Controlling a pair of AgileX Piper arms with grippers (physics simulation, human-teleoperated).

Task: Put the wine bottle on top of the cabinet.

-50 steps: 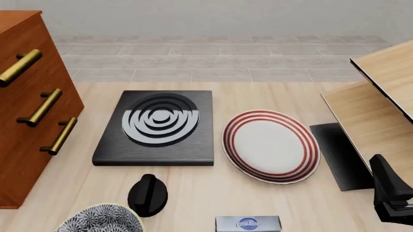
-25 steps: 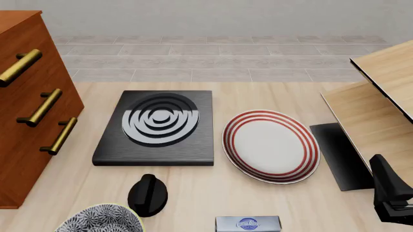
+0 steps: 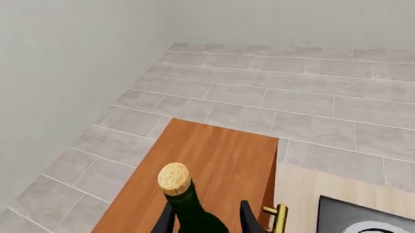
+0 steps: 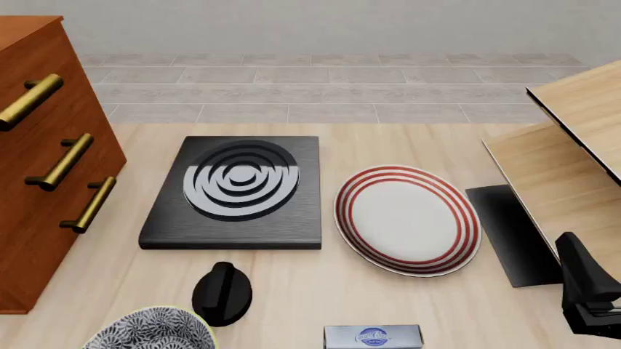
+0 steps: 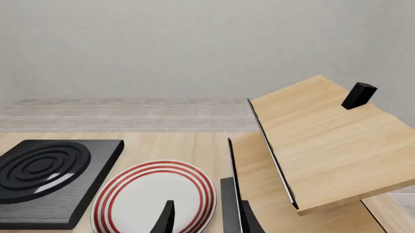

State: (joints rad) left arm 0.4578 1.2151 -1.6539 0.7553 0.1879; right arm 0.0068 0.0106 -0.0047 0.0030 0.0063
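Up in the left wrist view, the left end effector point(image 3: 206, 218) is gripping the wine bottle point(image 3: 183, 200) w/ fingers either side of the neck, cork up, hanging over the cabinet point(image 3: 201, 179) top near the frame's bottom centre. Right end effector point(image 5: 204, 218) is sitting open, nothing btwn its fingers, above the red-ringed plate point(image 5: 153, 194) on the desk point(image 4: 388, 145); in the front view it's at lower right.

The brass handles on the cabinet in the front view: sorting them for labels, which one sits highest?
The brass cylindrical bar handle nearest the reddish-brown wooden cabinet's top edge; the other two brass handles step down below it toward the table.
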